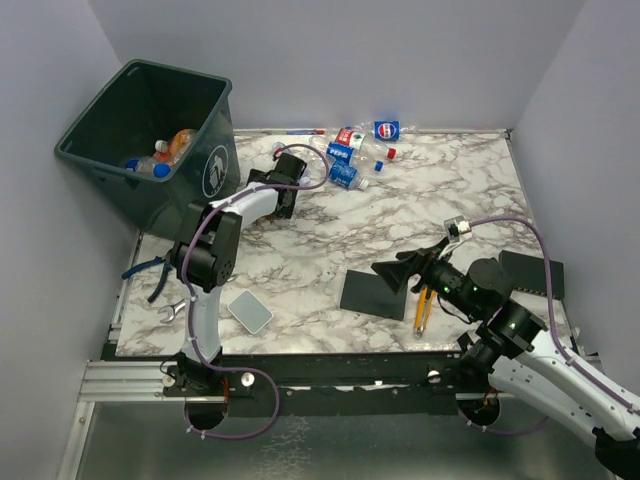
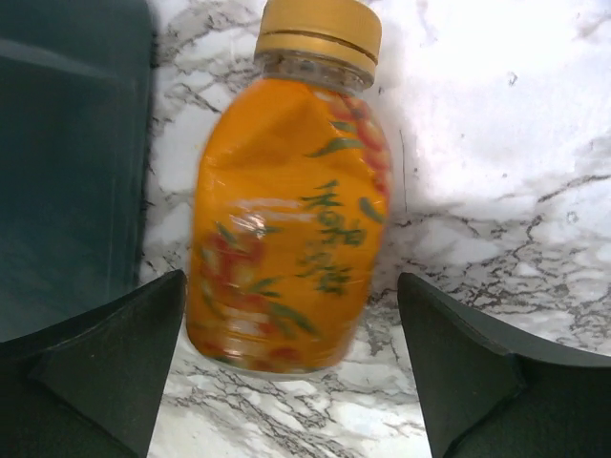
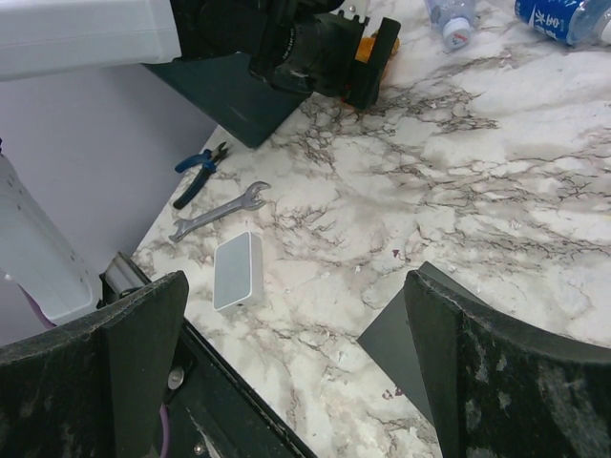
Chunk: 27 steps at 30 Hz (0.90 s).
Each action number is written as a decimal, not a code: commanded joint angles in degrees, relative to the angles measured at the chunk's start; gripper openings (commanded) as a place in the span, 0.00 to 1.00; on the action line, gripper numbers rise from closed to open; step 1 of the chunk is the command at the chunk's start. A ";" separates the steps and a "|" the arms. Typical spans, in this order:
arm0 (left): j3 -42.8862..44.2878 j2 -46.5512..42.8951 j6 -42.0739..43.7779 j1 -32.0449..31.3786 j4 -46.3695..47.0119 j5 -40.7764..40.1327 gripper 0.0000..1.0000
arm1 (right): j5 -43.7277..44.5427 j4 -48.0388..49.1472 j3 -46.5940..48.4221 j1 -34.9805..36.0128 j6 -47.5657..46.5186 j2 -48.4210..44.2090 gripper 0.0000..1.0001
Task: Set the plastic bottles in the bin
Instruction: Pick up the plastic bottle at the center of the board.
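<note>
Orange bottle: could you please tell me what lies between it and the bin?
Only a strip of bare marble tabletop separates the orange bottle from the bin, as the left wrist view shows.

Clutter I see on the marble table point(image 1: 440, 190)
Near edge: wrench point(image 3: 218, 211) beside blue pliers point(image 3: 200, 170), grey box point(image 3: 237, 271); black pad point(image 1: 375, 292) beside yellow knife point(image 1: 421, 315).

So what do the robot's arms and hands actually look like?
Two slim arms, the left arm and right arm, have white shells and black joints. A purple cable loops along each. Each ends in a black hand, the left hand and right hand, with two broad wedge-shaped fingers; the left has the orange bottle between its fingers.
</note>
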 commanded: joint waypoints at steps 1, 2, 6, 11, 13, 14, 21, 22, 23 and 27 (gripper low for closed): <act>2.05 2.63 -0.52 0.23 0.35 4.54 0.87 | 1.69 -1.53 -0.62 0.14 -0.68 -0.36 0.98; 2.08 2.85 -0.68 0.36 0.37 5.08 0.83 | 1.84 -1.84 -0.53 0.15 -0.67 -0.46 0.98; 0.74 1.50 -2.03 0.57 1.87 6.60 0.61 | 2.46 -2.64 -0.21 0.10 -0.73 -0.85 0.98; -3.14 -5.25 -6.51 0.42 4.30 11.71 0.38 | 3.67 -3.04 1.35 0.14 -2.62 0.19 0.98; -7.09 -10.73 -9.61 -0.04 8.05 16.53 0.33 | 4.57 -3.33 2.72 0.16 -3.87 1.16 0.98; -9.92 -14.06 -11.34 -0.39 11.06 19.44 0.32 | 5.04 -3.39 3.51 0.11 -4.55 1.98 0.98; -36.53 -37.10 -24.22 -5.63 48.83 43.88 0.23 | 4.88 -5.23 11.26 -0.08 -2.28 12.53 0.98; -39.81 -39.40 -26.29 -6.66 54.23 45.08 0.22 | 3.03 -2.77 11.15 -0.09 -1.32 12.95 0.98; -42.72 -41.17 -28.54 -7.78 59.37 45.90 0.21 | 1.36 -0.48 11.04 -0.11 -0.21 13.44 0.98; -51.57 -45.11 -38.03 -11.87 77.91 47.04 0.20 | -3.30 10.91 9.53 -0.22 3.75 15.74 0.98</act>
